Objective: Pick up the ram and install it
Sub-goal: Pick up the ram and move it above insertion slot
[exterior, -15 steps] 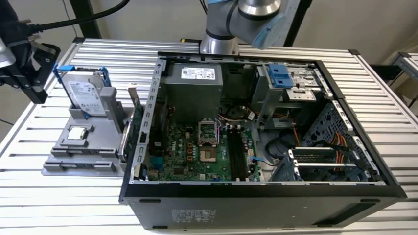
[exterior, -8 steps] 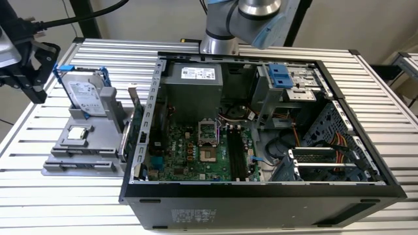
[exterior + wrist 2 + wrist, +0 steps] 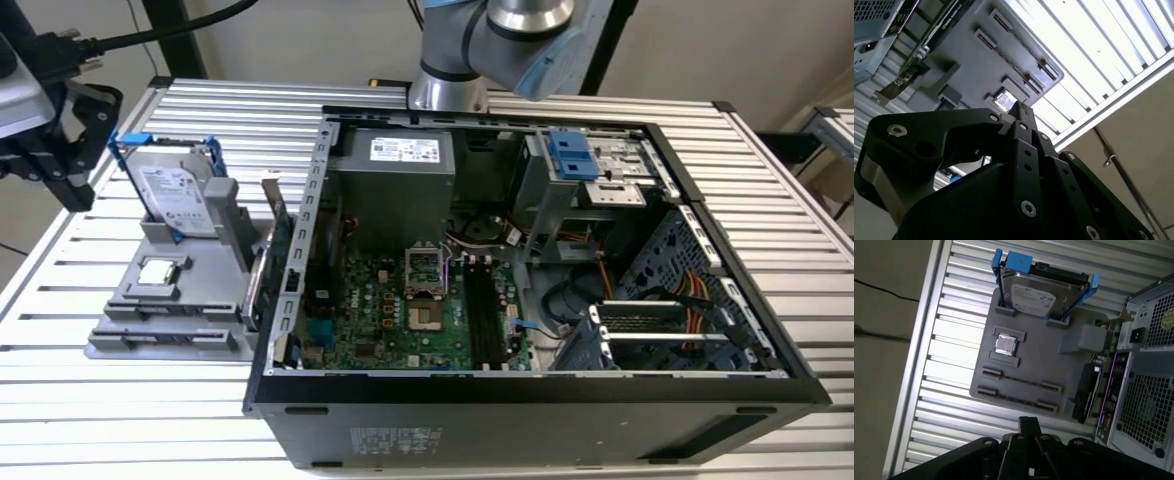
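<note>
One open computer case (image 3: 534,420) covers most of the slatted metal surface (image 3: 214,110). Inside are one green motherboard (image 3: 387,310), one grey power supply (image 3: 394,185) and a bundle of coloured cables (image 3: 687,295).

Beside the case, toward the surface's edge on the exterior view's left, sits one grey tray (image 3: 1039,360). It holds one hard drive (image 3: 1039,292) upright in a blue bracket and one square silver chip (image 3: 1005,345). One expansion card (image 3: 1085,390) stands on edge along the side nearest the case.

The single black pincer (image 3: 1029,424) hangs near that same edge, fingers pressed together. The ram cannot be located; whether it stands in the motherboard's long dark slots (image 3: 485,310) is unclear.
</note>
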You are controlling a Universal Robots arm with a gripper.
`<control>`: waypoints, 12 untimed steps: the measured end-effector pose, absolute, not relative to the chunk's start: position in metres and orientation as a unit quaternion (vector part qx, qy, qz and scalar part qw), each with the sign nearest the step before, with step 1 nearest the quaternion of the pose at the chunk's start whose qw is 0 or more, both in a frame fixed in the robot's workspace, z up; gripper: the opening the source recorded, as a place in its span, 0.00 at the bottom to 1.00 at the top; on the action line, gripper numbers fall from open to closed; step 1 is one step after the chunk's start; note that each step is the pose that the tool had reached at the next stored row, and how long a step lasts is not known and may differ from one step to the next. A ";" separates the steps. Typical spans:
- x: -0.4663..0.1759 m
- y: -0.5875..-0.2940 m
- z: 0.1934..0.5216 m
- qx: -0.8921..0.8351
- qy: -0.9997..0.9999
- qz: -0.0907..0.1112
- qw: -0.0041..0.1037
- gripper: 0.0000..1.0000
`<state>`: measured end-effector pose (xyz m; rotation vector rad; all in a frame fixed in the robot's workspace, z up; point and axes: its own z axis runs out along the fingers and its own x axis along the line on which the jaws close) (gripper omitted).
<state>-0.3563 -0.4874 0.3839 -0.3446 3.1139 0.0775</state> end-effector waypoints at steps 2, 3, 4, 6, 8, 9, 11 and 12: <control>-0.356 -0.487 0.384 -0.118 0.993 0.025 0.004 0.00; -0.356 -0.487 0.384 -0.122 0.992 0.025 0.004 0.00; -0.356 -0.487 0.384 -0.126 0.992 0.025 0.003 0.00; -0.356 -0.487 0.384 -0.134 0.991 0.025 0.003 0.00; -0.356 -0.487 0.384 -0.143 0.989 0.025 0.003 0.00; -0.356 -0.487 0.384 -0.148 0.989 0.025 0.003 0.00; -0.356 -0.487 0.384 -0.157 0.987 0.025 0.003 0.00; -0.356 -0.487 0.384 -0.162 0.986 0.025 0.003 0.00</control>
